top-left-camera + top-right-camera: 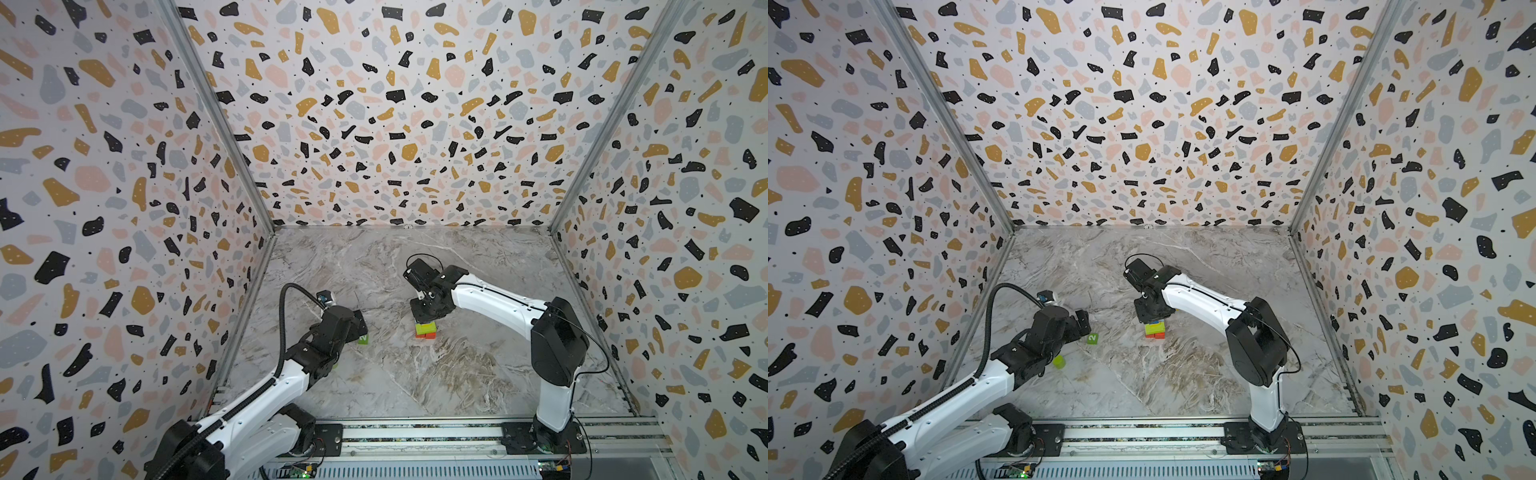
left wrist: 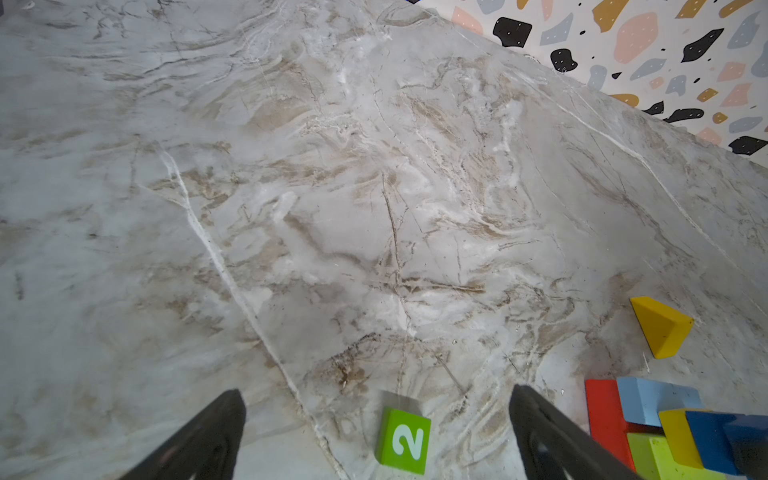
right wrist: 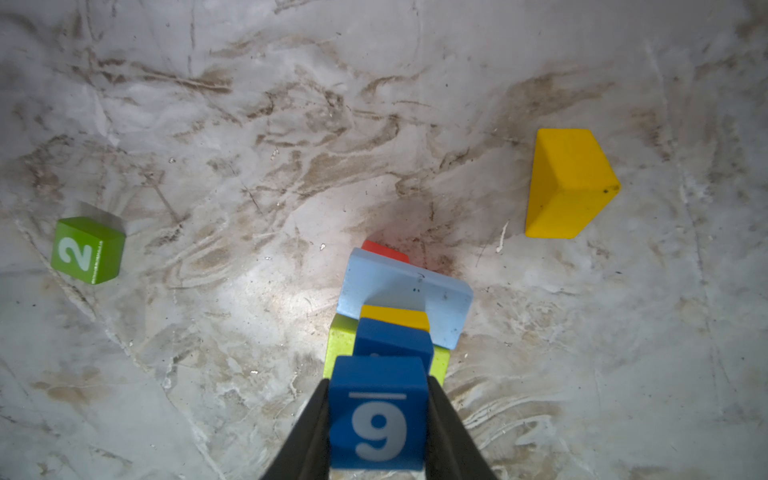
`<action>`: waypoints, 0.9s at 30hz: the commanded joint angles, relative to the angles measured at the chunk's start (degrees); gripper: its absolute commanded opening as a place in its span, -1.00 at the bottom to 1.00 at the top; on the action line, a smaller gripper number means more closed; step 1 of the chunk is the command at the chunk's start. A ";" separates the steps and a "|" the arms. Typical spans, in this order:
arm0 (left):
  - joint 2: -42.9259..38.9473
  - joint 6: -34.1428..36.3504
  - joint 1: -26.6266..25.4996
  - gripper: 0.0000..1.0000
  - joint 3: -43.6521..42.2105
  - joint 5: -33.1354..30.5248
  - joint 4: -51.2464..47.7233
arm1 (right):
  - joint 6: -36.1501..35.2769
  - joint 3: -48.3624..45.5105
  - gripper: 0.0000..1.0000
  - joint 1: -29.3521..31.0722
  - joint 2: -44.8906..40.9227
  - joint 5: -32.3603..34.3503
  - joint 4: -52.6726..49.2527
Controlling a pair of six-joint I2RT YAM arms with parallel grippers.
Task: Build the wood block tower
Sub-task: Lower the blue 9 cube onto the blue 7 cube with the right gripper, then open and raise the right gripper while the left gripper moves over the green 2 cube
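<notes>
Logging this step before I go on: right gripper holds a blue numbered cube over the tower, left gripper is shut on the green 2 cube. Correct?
No: the left gripper is open. The left wrist view shows the green 2 cube lying on the table, clear of its spread fingers. The right gripper does hold the blue numbered cube over the tower.

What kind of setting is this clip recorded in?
Most likely a lab test booth: two robot arms bolted to a metal rail, patterned panels on three sides of a marble-look table, and a stack of toy blocks.
</notes>
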 commanded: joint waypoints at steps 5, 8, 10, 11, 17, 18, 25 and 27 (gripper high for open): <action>0.17 0.77 -0.30 1.00 -0.33 -1.23 2.08 | -0.45 -0.03 -0.22 0.07 -0.11 0.80 -0.40; 0.22 0.86 -0.31 1.00 -0.26 -1.16 2.10 | -0.71 0.04 -0.16 0.01 -0.04 0.80 -0.57; 0.31 0.88 -0.30 1.00 -0.16 -1.07 2.10 | -0.80 0.04 -0.11 0.06 0.04 0.89 -0.90; 0.37 1.03 -0.30 1.00 -0.07 -1.06 2.10 | -0.79 0.01 -0.09 0.07 0.07 1.05 -0.94; 0.37 1.02 -0.30 1.00 0.10 -0.99 1.75 | -0.84 -0.19 -0.03 0.05 -0.67 1.58 -0.97; 0.26 1.03 -0.30 1.00 0.11 -1.01 1.66 | -0.88 -0.15 -0.03 0.04 -0.86 1.73 -0.96; 0.22 1.20 -0.31 1.00 1.39 -0.26 -0.35 | -1.53 -0.04 -0.03 -0.18 -3.76 2.01 -0.03; 0.42 1.70 -0.30 1.00 2.42 0.66 -1.63 | -1.98 -0.64 -0.03 -0.37 -5.49 2.01 0.88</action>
